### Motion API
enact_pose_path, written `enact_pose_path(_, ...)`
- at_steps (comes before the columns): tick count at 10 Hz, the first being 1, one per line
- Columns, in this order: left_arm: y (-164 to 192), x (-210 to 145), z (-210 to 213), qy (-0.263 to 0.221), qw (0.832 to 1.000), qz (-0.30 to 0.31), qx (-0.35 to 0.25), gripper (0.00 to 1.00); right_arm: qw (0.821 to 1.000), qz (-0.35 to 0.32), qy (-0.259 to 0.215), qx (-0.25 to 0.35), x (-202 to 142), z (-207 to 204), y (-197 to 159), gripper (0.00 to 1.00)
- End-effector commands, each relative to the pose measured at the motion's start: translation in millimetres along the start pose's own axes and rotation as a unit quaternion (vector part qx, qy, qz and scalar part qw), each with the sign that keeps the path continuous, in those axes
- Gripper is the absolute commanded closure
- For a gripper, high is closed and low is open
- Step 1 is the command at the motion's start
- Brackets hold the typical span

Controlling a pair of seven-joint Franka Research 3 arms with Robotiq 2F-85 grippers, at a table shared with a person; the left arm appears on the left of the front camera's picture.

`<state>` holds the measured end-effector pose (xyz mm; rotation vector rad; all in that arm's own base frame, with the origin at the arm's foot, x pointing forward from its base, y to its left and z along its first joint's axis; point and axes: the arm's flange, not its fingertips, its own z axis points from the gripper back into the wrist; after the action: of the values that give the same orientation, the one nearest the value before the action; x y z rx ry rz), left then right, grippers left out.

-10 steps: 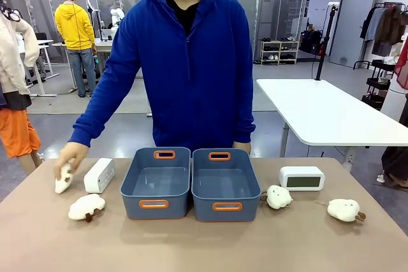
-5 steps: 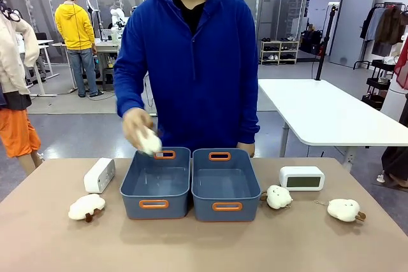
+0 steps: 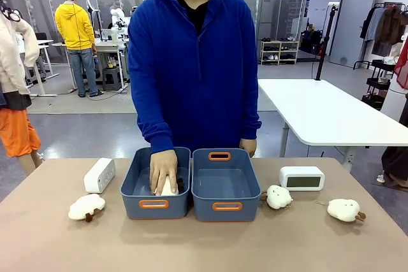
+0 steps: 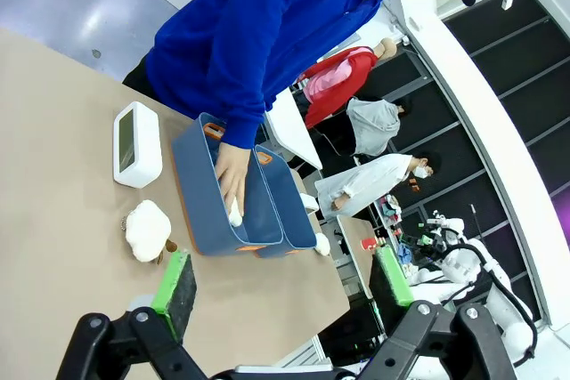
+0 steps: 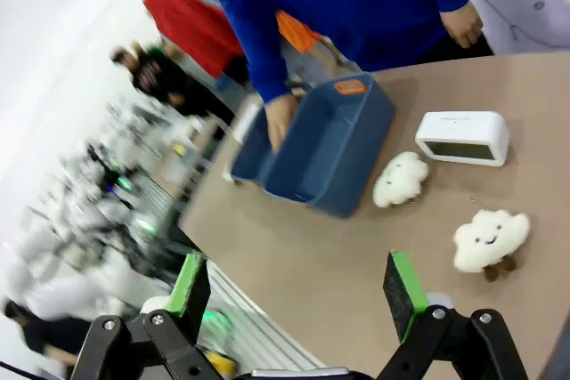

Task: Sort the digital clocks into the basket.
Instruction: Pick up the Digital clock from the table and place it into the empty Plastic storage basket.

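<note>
While person's hand (image 3: 162, 169) holds plush (image 3: 167, 188) in left basket (image 3: 130, 186), left clock (image 3: 99, 175), right clock (image 3: 302, 178) unsorted near tabletop (image 3: 204, 246) edges; left gripper (image 4: 283, 280), right gripper (image 5: 296, 287) released.

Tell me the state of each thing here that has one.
Left slate-blue rectangular plastic basket: person's hand holds white plush toy inside.
Right slate-blue plastic basket: upright.
Left white rounded plastic digital clock: on table, unsorted.
Right white rounded plastic digital clock: on table, unsorted.
Left gripper: open.
Right gripper: open.

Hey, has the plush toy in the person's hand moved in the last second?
Yes: the plush toy went rightward from beside the left clock into the left bin, under the person's hand.
</note>
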<state>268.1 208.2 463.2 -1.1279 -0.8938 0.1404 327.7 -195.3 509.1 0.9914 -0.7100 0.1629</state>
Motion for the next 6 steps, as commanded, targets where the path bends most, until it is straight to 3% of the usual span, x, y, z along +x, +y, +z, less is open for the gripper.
enact_pose_path(1,-1.2,1.3,1.0,-0.005,1.000,-0.005,-0.009,0.00,0.937,0.270,0.117,-0.188,22.6,-50.8,18.5,0.00)
enact_pose_path(2,-1.2,1.3,1.0,-0.005,1.000,-0.005,-0.009,0.00,0.901,0.335,0.175,-0.211,35.6,-78.3,20.1,0.00)
enact_pose_path(3,-1.2,1.3,1.0,-0.005,1.000,-0.005,-0.009,0.00,0.869,0.389,0.242,-0.190,46.5,-104.6,24.0,0.00)
enact_pose_path(4,-1.2,1.3,1.0,-0.005,1.000,-0.005,-0.009,0.00,0.817,0.455,0.302,-0.186,56.1,-131.7,22.6,0.00)
enact_pose_path(5,-1.2,1.3,1.0,-0.005,1.000,-0.005,-0.009,0.00,0.779,0.501,0.331,-0.181,66.2,-164.7,19.5,0.00)
enact_pose_path(6,-1.2,1.3,1.0,-0.005,1.000,-0.005,-0.009,0.00,0.766,0.512,0.349,-0.171,65.8,-183.6,21.4,0.00)
